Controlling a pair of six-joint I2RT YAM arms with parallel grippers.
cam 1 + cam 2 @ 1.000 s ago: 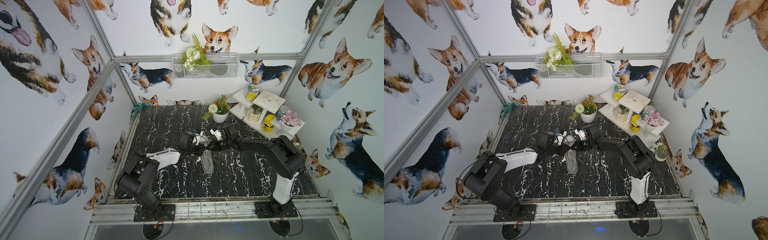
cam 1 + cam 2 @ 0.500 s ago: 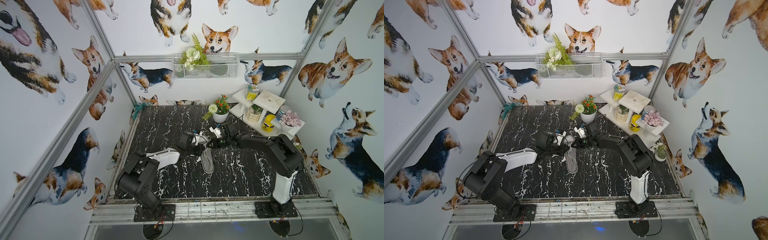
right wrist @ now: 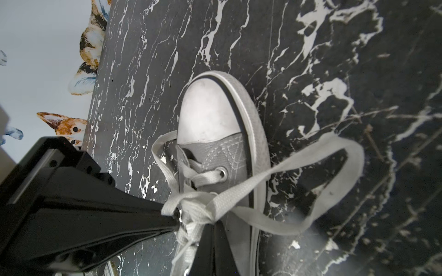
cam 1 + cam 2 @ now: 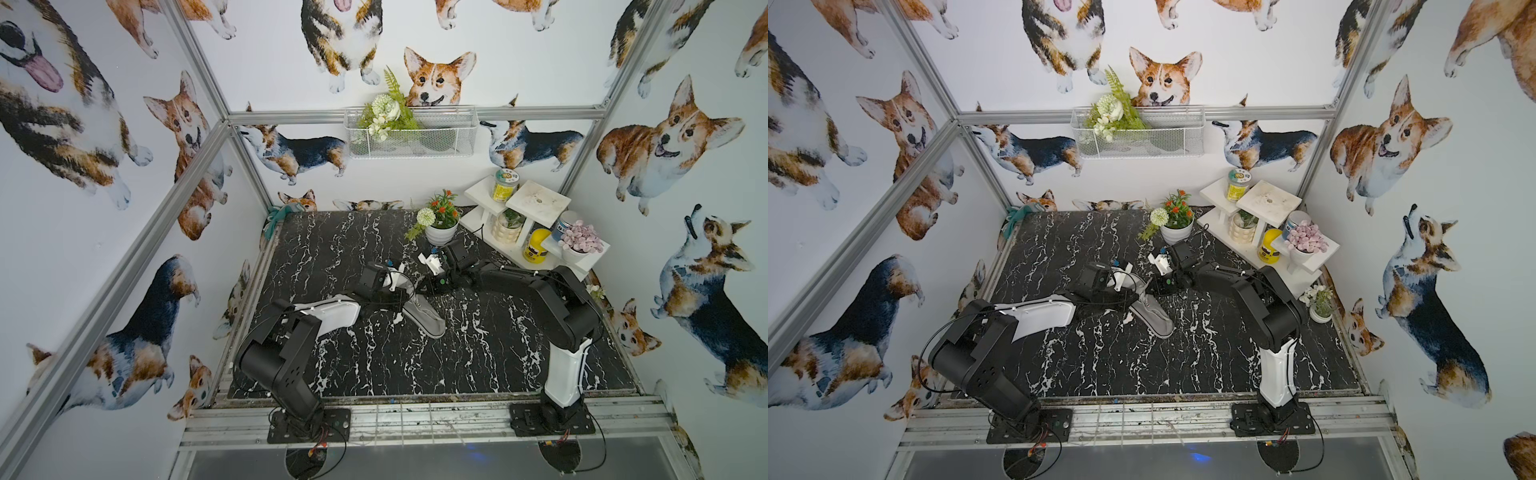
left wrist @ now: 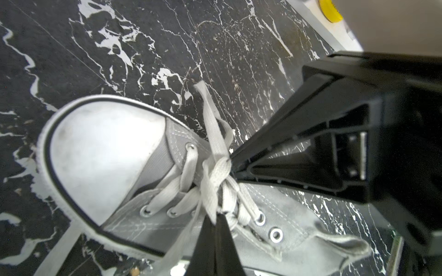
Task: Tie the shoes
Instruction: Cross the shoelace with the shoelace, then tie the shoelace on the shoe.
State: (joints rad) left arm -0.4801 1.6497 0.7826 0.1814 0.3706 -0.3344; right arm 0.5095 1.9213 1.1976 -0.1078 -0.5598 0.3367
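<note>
**Both end effectors pinched on the laces at a half-made knot**

The shoe (image 4: pixel 426 319) lies about mid-table (image 4: pixel 332 249), sole down, with its toe away from the arm bases. It looks light, and its canvas upper is soft. Nothing pins it down, so a hard pull would probably drag or tip it rather than tighten anything. The rubber toe cap (image 5: pixel 102 153) is the only stiff part, and it is no place for a grip.

The laces (image 5: pixel 210 124) are flat, limp woven tape. They should hold well between closed pads but will flop and twist as soon as they are let go. The best grip is on the tape close to the knot (image 5: pixel 220 176), where it is bunched over the eyelets. The long slack loop (image 3: pixel 318 167) trailing onto the table offers far less control.

The left end effector (image 5: pixel 216 223) is fully closed, with lace pinched at its tips just behind the knot. The right end effector (image 3: pixel 211 224) is closed too, and lace leaves its tips towards the loop. Their tips nearly meet over the eyelets.

In both top views the arms reach in low over the table from either side. The left forearm is almost level. The right elbow is raised, with its forearm stretched towards the shoe. My guess is that pulling evenly in opposite directions would keep the shoe from sliding.
</note>
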